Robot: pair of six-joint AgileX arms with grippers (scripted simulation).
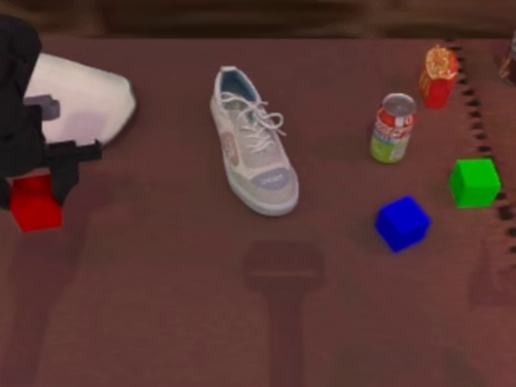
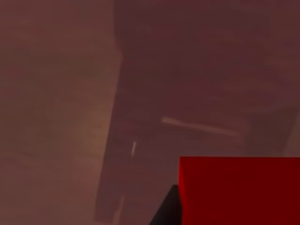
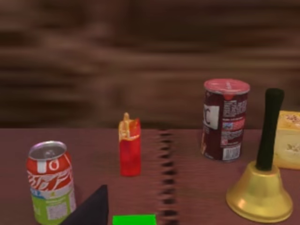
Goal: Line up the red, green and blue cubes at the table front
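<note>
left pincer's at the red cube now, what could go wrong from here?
1. The left pincer sits at the red cube near the table's left edge; a slip could knock the cube off.
2. The white tray lies just behind; lifting back may clip it.
3. The green cube and blue cube sit close to the can, so a right-arm reach might tip it.

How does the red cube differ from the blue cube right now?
The red cube sits at the table's far left, under the left gripper; the blue cube stands free on the right, with no gripper near. Red lies nearly square to the table edge; blue is turned at an angle. Both look equal in size.
</note>
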